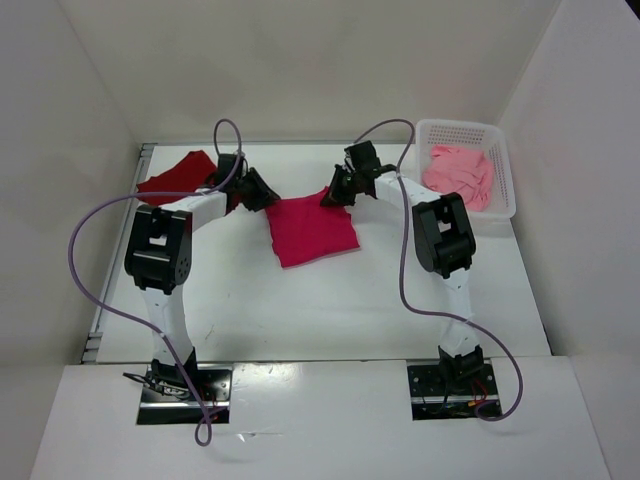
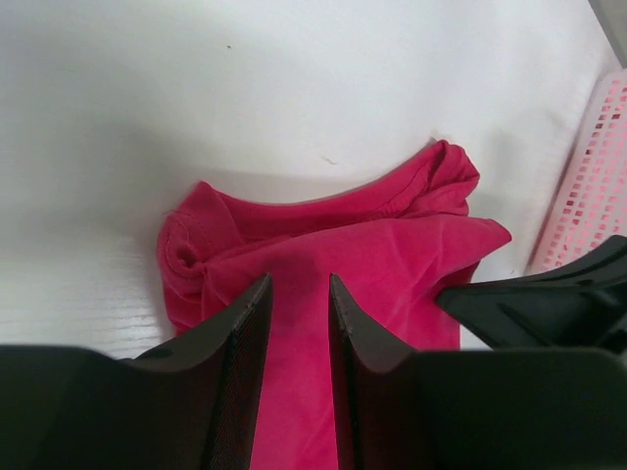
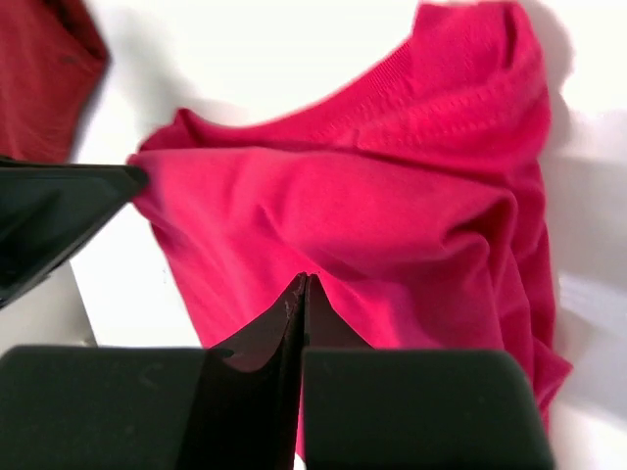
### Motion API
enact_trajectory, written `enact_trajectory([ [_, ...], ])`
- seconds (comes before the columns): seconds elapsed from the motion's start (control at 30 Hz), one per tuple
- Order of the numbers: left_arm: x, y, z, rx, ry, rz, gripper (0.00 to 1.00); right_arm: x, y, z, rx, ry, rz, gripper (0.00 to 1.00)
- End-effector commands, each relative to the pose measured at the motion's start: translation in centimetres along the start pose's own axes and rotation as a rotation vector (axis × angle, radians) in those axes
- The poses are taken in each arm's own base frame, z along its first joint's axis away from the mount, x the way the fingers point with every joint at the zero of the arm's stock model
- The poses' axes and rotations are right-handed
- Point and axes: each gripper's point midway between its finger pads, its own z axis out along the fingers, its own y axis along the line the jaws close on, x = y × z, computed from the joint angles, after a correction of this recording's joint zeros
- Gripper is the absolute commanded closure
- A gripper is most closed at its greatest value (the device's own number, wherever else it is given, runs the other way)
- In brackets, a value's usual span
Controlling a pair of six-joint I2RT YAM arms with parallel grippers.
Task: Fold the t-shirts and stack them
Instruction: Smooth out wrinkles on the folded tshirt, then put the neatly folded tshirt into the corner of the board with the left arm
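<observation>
Right wrist: crimson t-shirt [image 3: 392, 215] cropped

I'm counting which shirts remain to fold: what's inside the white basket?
The white basket holds the salmon pink t-shirt, crumpled in a heap. Anything beneath that heap is covered, so I cannot tell if more lies under it.

Three cameras, one table

The top camera looks down from high behind both arms. Each wrist camera looks down from very close, and all three see the crimson t-shirt [image 1: 312, 230] [image 2: 343, 264] [image 3: 392, 215].
</observation>
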Motion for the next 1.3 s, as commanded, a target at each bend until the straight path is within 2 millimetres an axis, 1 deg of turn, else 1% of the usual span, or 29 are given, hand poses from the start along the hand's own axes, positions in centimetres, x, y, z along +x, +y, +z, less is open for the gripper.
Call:
enact_trajectory([
  [0.0, -0.1, 1.7, 0.6, -0.045, -0.018, 0.049, 0.64, -3.1, 2.7, -1.4, -0.093, -0.078, -0.053, 1.00],
  [0.07, -1.4, 1.3, -0.3, -0.044, -0.058, 0.049, 0.64, -3.0, 3.0, -2.3, -0.087, -0.085, -0.053, 1.00],
  [0.1, -1.6, 0.7, -1.2, -0.026, -0.077, 0.056, 0.64, -3.8, 3.7, -3.2, -0.091, -0.121, -0.065, 1.00],
  [0.13, -2.6, 0.5, -1.8, -0.028, -0.107, 0.055, 0.64, -3.9, 3.5, -3.2, -0.082, -0.129, -0.064, 1.00],
  [0.17, -3.0, -0.1, -2.4, -0.016, -0.119, 0.070, 0.64, -3.9, 3.4, -3.0, -0.076, -0.121, -0.060, 1.00],
  [0.2, -3.6, -1.2, -3.4, 0.006, -0.142, 0.078, 0.64, -3.4, 2.4, -1.8, -0.057, -0.096, -0.046, 1.00],
  [0.27, -4.0, -1.9, -4.3, 0.024, -0.161, 0.085, 0.64, -3.4, 2.1, -1.0, -0.061, -0.083, -0.044, 1.00],
  [0.33, -3.2, -3.2, -4.9, 0.043, -0.163, 0.104, 0.64, -3.1, 0.6, 0.0, -0.039, -0.066, -0.025, 1.00],
  [0.4, -1.3, -2.7, -4.4, 0.033, -0.129, 0.110, 0.64, -3.4, 0.0, 0.3, -0.037, -0.074, -0.020, 1.00],
  [0.47, 0.1, -2.9, -4.0, 0.039, -0.107, 0.112, 0.64, -3.7, -0.8, 0.8, -0.029, -0.073, -0.001, 1.00],
  [0.5, 0.5, -2.1, -3.2, 0.022, -0.090, 0.107, 0.64, -3.9, -1.0, 1.0, -0.022, -0.079, 0.000, 1.00],
  [0.53, 1.8, -1.4, -2.7, 0.011, -0.068, 0.108, 0.64, -4.0, -1.7, 1.2, -0.014, -0.078, 0.009, 1.00],
  [0.57, 2.0, -1.0, -2.4, 0.003, -0.060, 0.106, 0.64, -3.7, -2.2, 1.6, -0.006, -0.068, 0.015, 1.00],
  [0.6, 2.8, 0.2, -1.8, -0.029, -0.029, 0.108, 0.64, -3.6, -2.5, 1.6, 0.006, -0.067, 0.019, 1.00],
  [0.67, 3.3, 1.9, -1.8, -0.089, -0.027, 0.116, 0.64, -3.4, -3.1, 2.1, 0.022, -0.064, 0.024, 1.00],
  [0.7, 2.5, 1.4, -2.7, -0.070, -0.055, 0.128, 0.64, -3.1, -3.6, 2.2, 0.036, -0.061, 0.029, 1.00],
  [0.77, 1.8, 1.6, -3.9, -0.079, -0.087, 0.134, 0.62, -2.8, -4.0, 2.3, 0.049, -0.059, 0.034, 1.00],
  [0.83, 1.5, 1.5, -5.4, -0.076, -0.102, 0.129, 0.54, -3.4, -3.5, 1.7, 0.046, -0.078, 0.027, 1.00],
  [0.87, 1.9, 1.4, -5.6, -0.063, -0.088, 0.129, 0.48, -3.4, -3.2, 1.3, 0.047, -0.077, 0.036, 0.98],
  [0.9, 1.9, 1.7, -5.9, -0.059, -0.084, 0.123, 0.40, -4.3, -2.1, 0.2, 0.037, -0.107, 0.024, 0.95],
  [0.93, 2.4, 1.8, -5.9, -0.055, -0.068, 0.121, 0.36, -5.0, -1.1, -0.8, 0.024, -0.125, 0.015, 0.89],
  [0.97, 3.4, 1.8, -5.9, -0.036, -0.031, 0.118, 0.33, -5.6, -0.2, -1.7, 0.010, -0.143, 0.006, 0.81],
  [1.0, 4.0, 2.1, -5.6, -0.027, -0.009, 0.107, 0.29, -6.0, 0.8, -2.8, -0.001, -0.158, -0.002, 0.66],
  [1.03, 4.5, 2.4, -5.2, -0.027, 0.013, 0.102, 0.26, -6.8, 2.7, -5.0, -0.029, -0.195, -0.021, 0.60],
  [1.1, 5.4, 2.8, -4.6, -0.019, 0.048, 0.087, 0.23, -7.1, 4.4, -7.6, -0.055, -0.229, -0.039, 0.48],
  [1.13, 5.6, 2.9, -4.3, -0.013, 0.056, 0.086, 0.22, -7.2, 5.6, -10.1, -0.066, -0.266, -0.052, 0.45],
  [1.17, 6.3, 3.7, -3.8, -0.025, 0.081, 0.078, 0.22, -7.1, 6.0, -11.3, -0.068, -0.283, -0.057, 0.43],
  [1.23, 6.3, 3.1, -3.0, 0.005, 0.101, 0.079, 0.22, -5.9, 5.7, -13.0, -0.052, -0.293, -0.053, 0.40],
  [1.27, 6.6, 3.8, -2.4, -0.008, 0.115, 0.083, 0.22, -6.1, 7.3, -15.8, -0.081, -0.345, -0.075, 0.40],
])
